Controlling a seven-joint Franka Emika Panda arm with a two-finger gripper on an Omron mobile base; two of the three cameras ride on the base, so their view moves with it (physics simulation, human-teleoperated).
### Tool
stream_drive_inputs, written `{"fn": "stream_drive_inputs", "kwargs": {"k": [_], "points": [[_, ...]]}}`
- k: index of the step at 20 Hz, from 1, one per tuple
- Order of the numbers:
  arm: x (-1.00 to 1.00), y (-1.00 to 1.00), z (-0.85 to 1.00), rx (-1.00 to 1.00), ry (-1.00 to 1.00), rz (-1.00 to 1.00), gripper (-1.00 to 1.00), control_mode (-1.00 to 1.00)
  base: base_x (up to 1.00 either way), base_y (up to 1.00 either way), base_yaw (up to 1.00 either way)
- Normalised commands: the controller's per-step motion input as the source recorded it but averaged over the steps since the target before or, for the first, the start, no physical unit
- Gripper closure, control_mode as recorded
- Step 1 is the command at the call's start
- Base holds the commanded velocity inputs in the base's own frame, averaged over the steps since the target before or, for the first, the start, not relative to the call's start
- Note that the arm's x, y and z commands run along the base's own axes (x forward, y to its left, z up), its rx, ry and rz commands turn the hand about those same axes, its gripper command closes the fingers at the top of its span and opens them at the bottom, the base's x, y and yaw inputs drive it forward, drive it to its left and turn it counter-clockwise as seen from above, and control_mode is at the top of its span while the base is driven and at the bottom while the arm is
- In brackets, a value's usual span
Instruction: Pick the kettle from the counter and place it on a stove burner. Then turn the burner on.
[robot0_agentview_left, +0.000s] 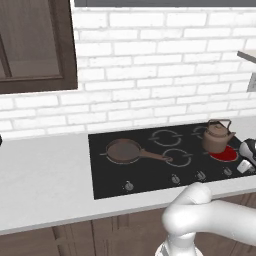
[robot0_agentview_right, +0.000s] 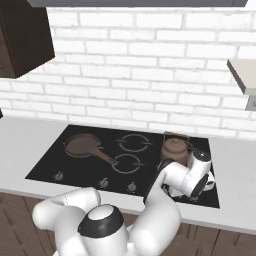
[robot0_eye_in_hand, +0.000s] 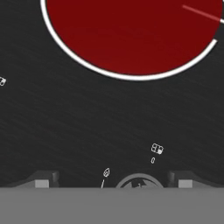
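Squat copper-brown kettle (robot0_agentview_left: 218, 136) sits right of frame behind the glowing red burner (robot0_agentview_left: 224, 154), gripper (robot0_eye_in_hand: 113, 180) fingers spread wide and empty astride a control knob (robot0_eye_in_hand: 136, 182), best withdrawn straight, clear of it

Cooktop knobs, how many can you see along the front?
4, in a row along the cooktop's front edge: one knob below the frying pan, three further right. Another may be hidden far right.
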Motion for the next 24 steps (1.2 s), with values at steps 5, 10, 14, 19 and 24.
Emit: {"fn": "stream_drive_inputs", "kwargs": {"k": [5, 10, 14, 19, 24], "points": [[0.00, 0.00, 0.00, 0.00, 0.00, 0.00, -1.00, -1.00, 0.00, 0.00, 0.00], [0.00, 0.00, 0.00, 0.00, 0.00, 0.00, -1.00, -1.00, 0.00, 0.00, 0.00], [0.00, 0.00, 0.00, 0.00, 0.00, 0.00, -1.00, -1.00, 0.00, 0.00, 0.00], [0.00, 0.00, 0.00, 0.00, 0.00, 0.00, -1.00, -1.00, 0.00, 0.00, 0.00], [0.00, 0.00, 0.00, 0.00, 0.00, 0.00, -1.00, -1.00, 0.00, 0.00, 0.00]]}}
